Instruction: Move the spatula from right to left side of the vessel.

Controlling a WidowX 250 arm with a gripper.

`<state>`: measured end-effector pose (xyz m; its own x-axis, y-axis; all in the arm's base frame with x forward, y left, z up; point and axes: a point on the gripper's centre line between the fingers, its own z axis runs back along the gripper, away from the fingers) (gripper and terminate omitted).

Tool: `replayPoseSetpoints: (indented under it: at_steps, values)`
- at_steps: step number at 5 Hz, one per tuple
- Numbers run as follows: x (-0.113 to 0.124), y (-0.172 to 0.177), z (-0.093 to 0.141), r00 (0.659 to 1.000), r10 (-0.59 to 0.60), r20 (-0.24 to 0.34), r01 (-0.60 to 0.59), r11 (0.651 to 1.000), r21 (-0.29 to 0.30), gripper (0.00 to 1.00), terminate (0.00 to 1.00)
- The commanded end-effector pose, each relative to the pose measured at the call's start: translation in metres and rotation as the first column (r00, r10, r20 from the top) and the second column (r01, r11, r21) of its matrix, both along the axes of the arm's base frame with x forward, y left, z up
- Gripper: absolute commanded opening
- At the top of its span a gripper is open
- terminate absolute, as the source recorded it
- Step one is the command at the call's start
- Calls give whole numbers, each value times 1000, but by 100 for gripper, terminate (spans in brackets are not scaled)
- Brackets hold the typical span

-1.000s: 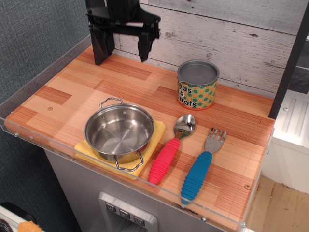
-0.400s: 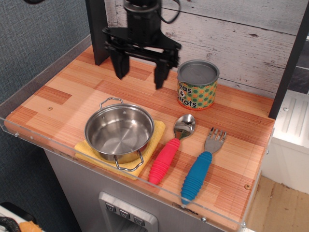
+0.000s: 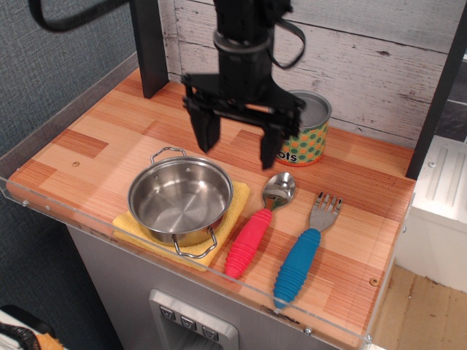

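Note:
The spatula [image 3: 303,251], a toy fork with a ribbed blue handle and silver prongs, lies flat on the wooden counter to the right of the vessel. The vessel [image 3: 180,200], a shiny steel pot with wire loop handles, rests on a yellow cloth [image 3: 225,235] at the front left. My black gripper [image 3: 238,146] hangs open above the counter, behind the pot and the spoon and up-left of the fork. Nothing is between its fingers.
A red-handled spoon [image 3: 257,222] lies between the pot and the fork. A green-and-orange dotted tin can [image 3: 305,133] stands behind it, partly hidden by the gripper. A clear acrylic rim [image 3: 219,275] edges the counter front. A dark post [image 3: 148,44] stands at the back left.
The gripper has travelled from the back left corner toward the front right and lower, now hanging in front of the tin can. It stays open. The objects have not moved.

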<state>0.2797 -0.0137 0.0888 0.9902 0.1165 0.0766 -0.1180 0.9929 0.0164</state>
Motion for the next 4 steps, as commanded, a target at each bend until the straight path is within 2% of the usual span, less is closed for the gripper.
replayPoseSetpoints:
  at_steps: [1, 3, 4]
  values:
    - [-8, -29, -8, 998, -59, 25, 60, 998, -10, 100, 0]
    - [-5, -60, -35, 995, -94, 34, 95, 995, -26, 100, 0]
    - [-7, -71, -53, 995, -102, 13, 102, 994, -33, 100, 0]
